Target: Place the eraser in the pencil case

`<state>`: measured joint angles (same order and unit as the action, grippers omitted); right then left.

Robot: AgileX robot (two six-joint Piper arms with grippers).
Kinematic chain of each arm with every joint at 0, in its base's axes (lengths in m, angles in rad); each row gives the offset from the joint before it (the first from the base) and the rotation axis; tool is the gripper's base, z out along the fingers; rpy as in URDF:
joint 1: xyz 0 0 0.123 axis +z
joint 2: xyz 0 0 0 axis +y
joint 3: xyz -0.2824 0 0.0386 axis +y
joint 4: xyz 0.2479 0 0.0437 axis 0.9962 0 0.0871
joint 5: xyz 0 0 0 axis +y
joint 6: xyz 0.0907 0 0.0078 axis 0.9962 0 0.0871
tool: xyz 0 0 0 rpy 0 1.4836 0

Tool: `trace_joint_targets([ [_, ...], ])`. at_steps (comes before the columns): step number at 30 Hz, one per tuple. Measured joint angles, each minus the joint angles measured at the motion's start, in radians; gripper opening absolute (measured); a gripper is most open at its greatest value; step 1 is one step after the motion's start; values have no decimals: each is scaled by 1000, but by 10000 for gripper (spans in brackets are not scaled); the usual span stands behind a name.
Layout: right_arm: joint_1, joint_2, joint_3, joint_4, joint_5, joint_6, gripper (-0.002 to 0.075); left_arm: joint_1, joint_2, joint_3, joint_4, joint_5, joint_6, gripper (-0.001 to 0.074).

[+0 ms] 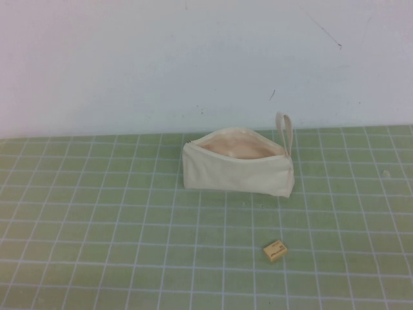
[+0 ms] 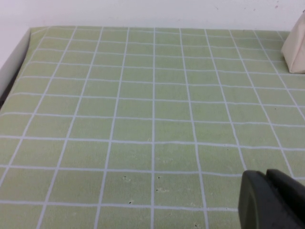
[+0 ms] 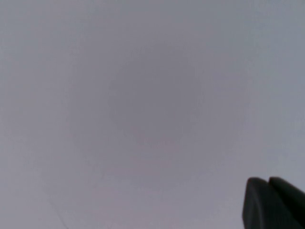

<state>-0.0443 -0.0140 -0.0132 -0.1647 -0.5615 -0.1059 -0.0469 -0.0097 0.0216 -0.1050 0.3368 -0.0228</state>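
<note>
The cream-white pencil case (image 1: pixel 237 172) stands on the green grid mat near the back wall, its zip open and peach lining showing, loop strap (image 1: pixel 284 132) at its right end. The tan-yellow eraser (image 1: pixel 275 250) lies on the mat in front of the case's right end, apart from it. Neither arm shows in the high view. My left gripper (image 2: pixel 267 179) is shut and empty, low over the mat far left of the case; a corner of the case (image 2: pixel 296 47) shows in its view. My right gripper (image 3: pixel 268 183) is shut and empty, facing a blank grey-white surface.
A pale wall (image 1: pixel 206 58) rises behind the mat. In the left wrist view the mat's left edge (image 2: pixel 19 52) meets a white border. Open mat lies left of and in front of the case.
</note>
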Motion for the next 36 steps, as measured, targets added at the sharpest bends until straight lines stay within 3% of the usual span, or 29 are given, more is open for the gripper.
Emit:
trace_joint_targets([
  [6, 0, 23, -313, 18, 416, 10, -1, 0, 0, 0, 0, 0, 0, -1],
  [14, 0, 306, -631, 78, 923, 26, -1, 0, 0, 0, 0, 0, 0, -1],
  [19, 0, 557, -719, 296, 1167, -215, -1, 0, 0, 0, 0, 0, 0, -1],
  [25, 0, 870, -729, 617, 1236, -620, -1, 0, 0, 0, 0, 0, 0, -1],
  [29, 37, 1116, -730, 736, 1203, -798, -1, 0, 0, 0, 0, 0, 0, -1],
  [33, 150, 1280, -730, 759, 1103, -842, -1, 0, 0, 0, 0, 0, 0, -1],
  [36, 316, 1390, -743, 769, 1009, -820, -1, 0, 0, 0, 0, 0, 0, -1],
])
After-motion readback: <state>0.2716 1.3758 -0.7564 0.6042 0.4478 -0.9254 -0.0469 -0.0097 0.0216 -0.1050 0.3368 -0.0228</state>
